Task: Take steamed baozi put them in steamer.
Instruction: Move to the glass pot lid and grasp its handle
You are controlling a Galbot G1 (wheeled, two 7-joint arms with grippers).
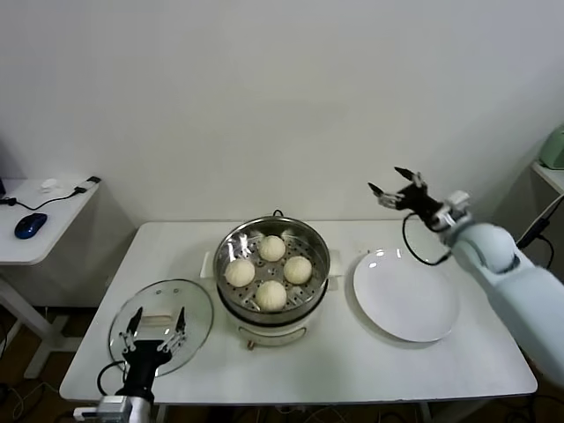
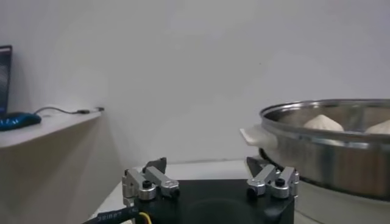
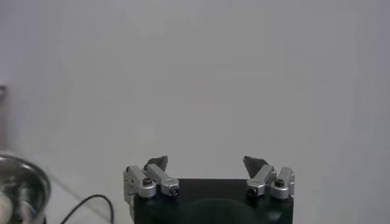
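Note:
Several cream-white baozi (image 1: 271, 248) lie on the perforated tray of the shiny steel steamer (image 1: 232, 241) at the table's middle. Two buns show over its rim in the left wrist view (image 2: 323, 123). My right gripper (image 1: 395, 185) is open and empty, raised above the table's far right, beyond the white plate. It faces the bare wall in the right wrist view (image 3: 206, 162). My left gripper (image 1: 156, 319) is open and empty, low at the front left over the glass lid; in the left wrist view (image 2: 207, 164) it sits left of the steamer (image 2: 329, 152).
A flat white plate (image 1: 406, 297) lies right of the steamer. A round glass lid (image 1: 193, 308) lies at the front left. A side desk (image 1: 35, 238) with a blue mouse (image 1: 30, 225) stands further left. A wall rises behind the table.

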